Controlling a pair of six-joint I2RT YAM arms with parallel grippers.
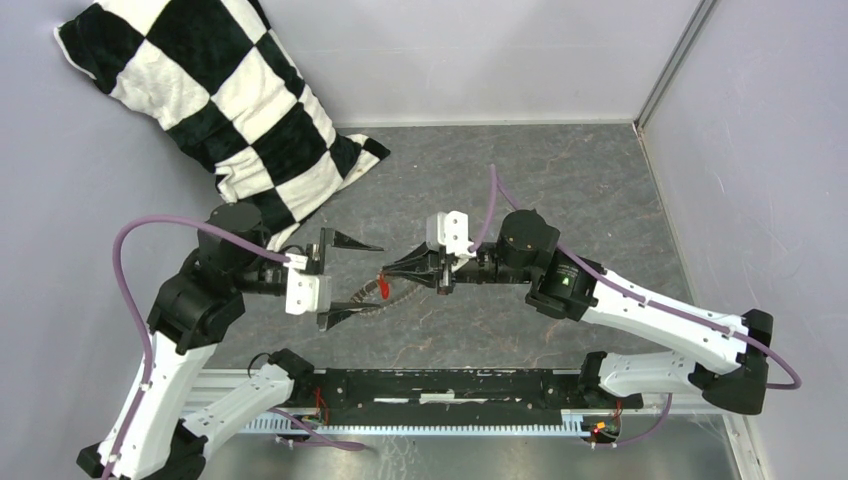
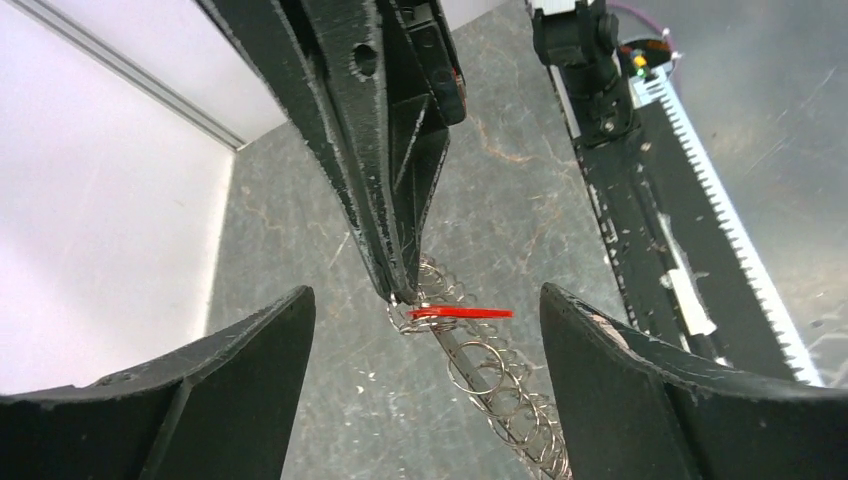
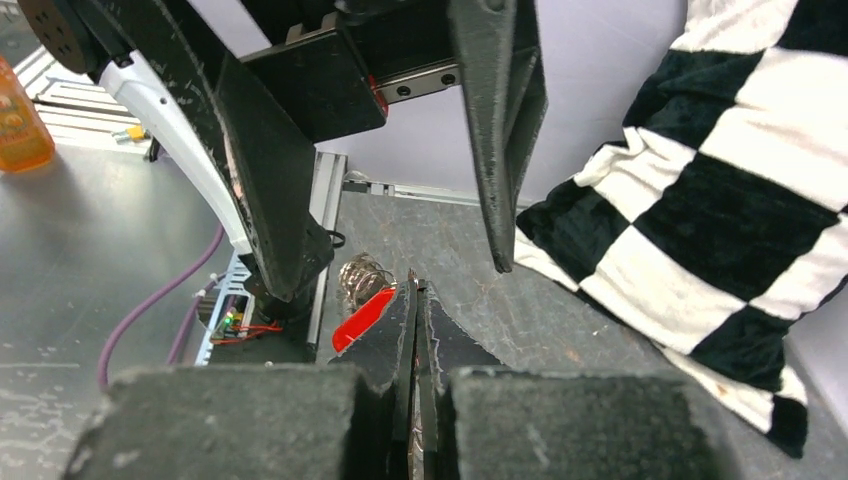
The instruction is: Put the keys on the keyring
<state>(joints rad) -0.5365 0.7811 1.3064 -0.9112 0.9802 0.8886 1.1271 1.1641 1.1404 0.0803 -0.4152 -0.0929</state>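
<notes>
My right gripper (image 1: pixel 384 273) is shut, its jaws pressed together on the thin metal part of the key (image 1: pixel 381 286). The key's red head sticks out beside the fingertips (image 3: pixel 362 318) and shows edge-on in the left wrist view (image 2: pixel 462 313). The keyring (image 1: pixel 372 303) is seen edge-on as a strand of small silvery loops (image 2: pixel 500 385), running down from those fingertips. I cannot tell whether the key is threaded on it. My left gripper (image 1: pixel 370 277) is open wide, one finger on each side of the key and keyring, touching neither (image 2: pixel 425 290).
A black-and-white checked cloth (image 1: pixel 230 100) lies at the back left, close behind the left gripper, and fills the right of the right wrist view (image 3: pixel 720 180). The black rail (image 1: pixel 450 390) runs along the near edge. White walls close the back and right.
</notes>
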